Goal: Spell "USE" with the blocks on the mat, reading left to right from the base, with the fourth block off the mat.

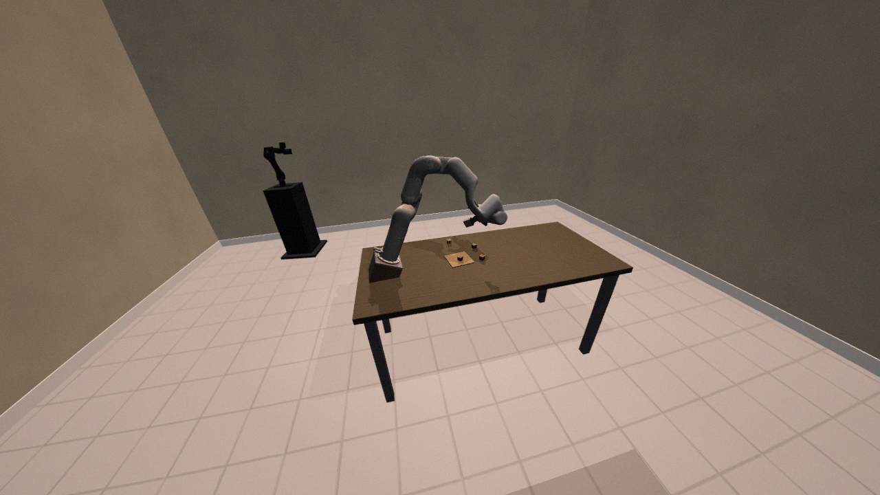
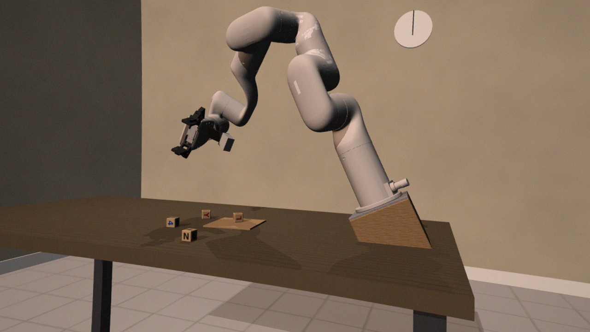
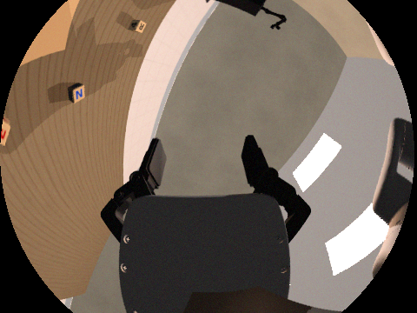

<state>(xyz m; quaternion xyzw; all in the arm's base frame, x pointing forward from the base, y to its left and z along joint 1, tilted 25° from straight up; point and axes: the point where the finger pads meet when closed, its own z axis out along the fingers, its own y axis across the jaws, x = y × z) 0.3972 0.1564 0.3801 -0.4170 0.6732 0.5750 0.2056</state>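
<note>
The tan mat lies flat on the table. A block with a red letter on its side sits on it. Off the mat are a block with a black N side, a block with a blue 4 side, which shows a blue N in the wrist view, and a block with a red Y side. Top letters are unreadable. My gripper is open and empty, high above the table, tilted sideways.
The wooden table carries the arm's wedge base at one end. The black N block lies toward one long edge. A black pedestal with a small arm stands on the floor away from the table.
</note>
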